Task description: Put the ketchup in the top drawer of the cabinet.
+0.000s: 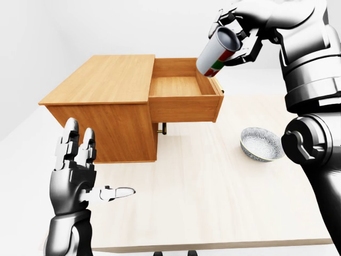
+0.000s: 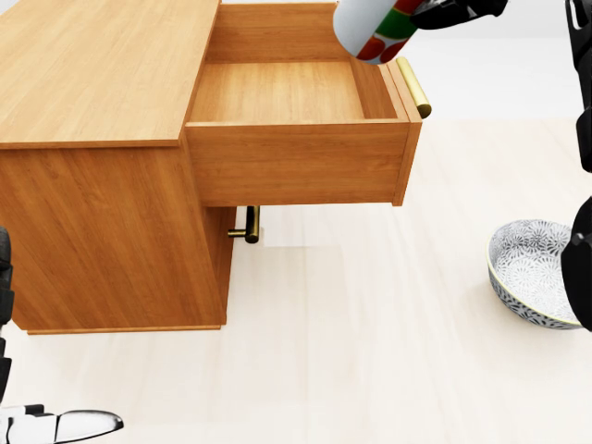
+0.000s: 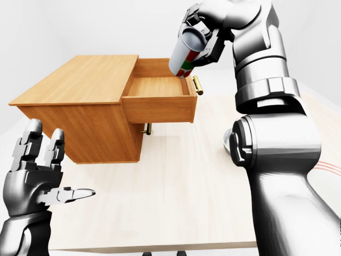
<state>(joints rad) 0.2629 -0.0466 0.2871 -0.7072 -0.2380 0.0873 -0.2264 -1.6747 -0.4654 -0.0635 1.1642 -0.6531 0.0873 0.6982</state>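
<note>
The ketchup bottle (image 1: 216, 52), white with a red and green label, hangs tilted above the right end of the open top drawer (image 1: 184, 87) of the wooden cabinet (image 1: 101, 80). My right hand (image 1: 241, 33) is shut on it near the top of the left-eye view. In the head view the ketchup bottle (image 2: 372, 28) juts in at the top edge, over the drawer's right wall. The drawer (image 2: 277, 91) shows a bare wooden floor. My left hand (image 1: 80, 170) is open, fingers upright, low at the left, well apart from the cabinet.
A patterned grey bowl (image 1: 260, 144) sits on the pale table (image 1: 213, 197) to the right of the cabinet. The drawer's brass handle (image 2: 413, 86) sticks out on its right face. A second brass handle (image 2: 250, 225) shows below the drawer.
</note>
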